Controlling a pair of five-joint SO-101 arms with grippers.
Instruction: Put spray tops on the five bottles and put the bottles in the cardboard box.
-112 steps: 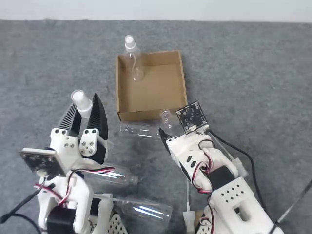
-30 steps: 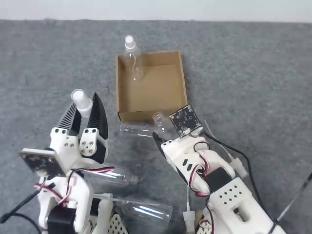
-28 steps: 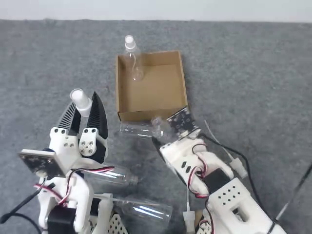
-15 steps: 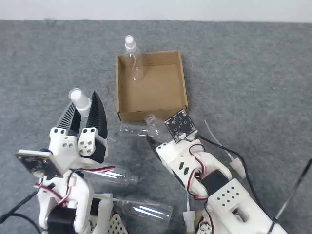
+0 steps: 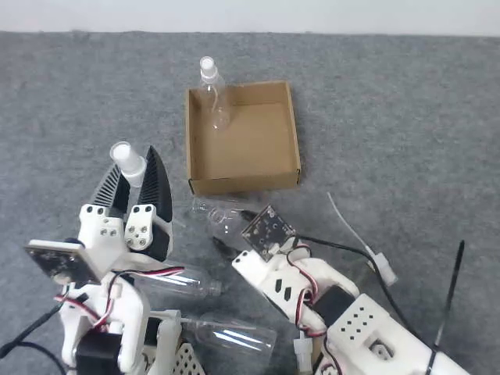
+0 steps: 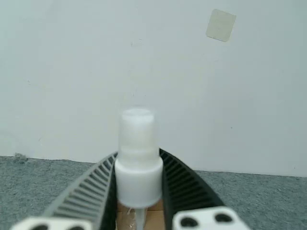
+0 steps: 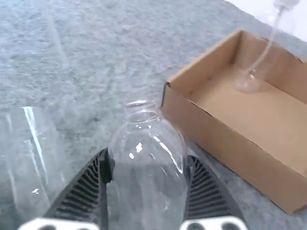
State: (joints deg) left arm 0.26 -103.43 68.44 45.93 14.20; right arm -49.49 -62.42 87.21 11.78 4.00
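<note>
My left fingers (image 6: 88,194) clamp spray top (image 6: 139,158), stem down for capping | my right fingers (image 7: 82,189) clamp open bottle (image 7: 146,155) to receive it.

No writing, number or sign can be read. Marks on the black square circuit board (image 5: 268,230) are too small to tell.

A capped bottle (image 5: 214,101) leans in the cardboard box (image 5: 258,148), an open bottle (image 5: 221,219) before it
</note>
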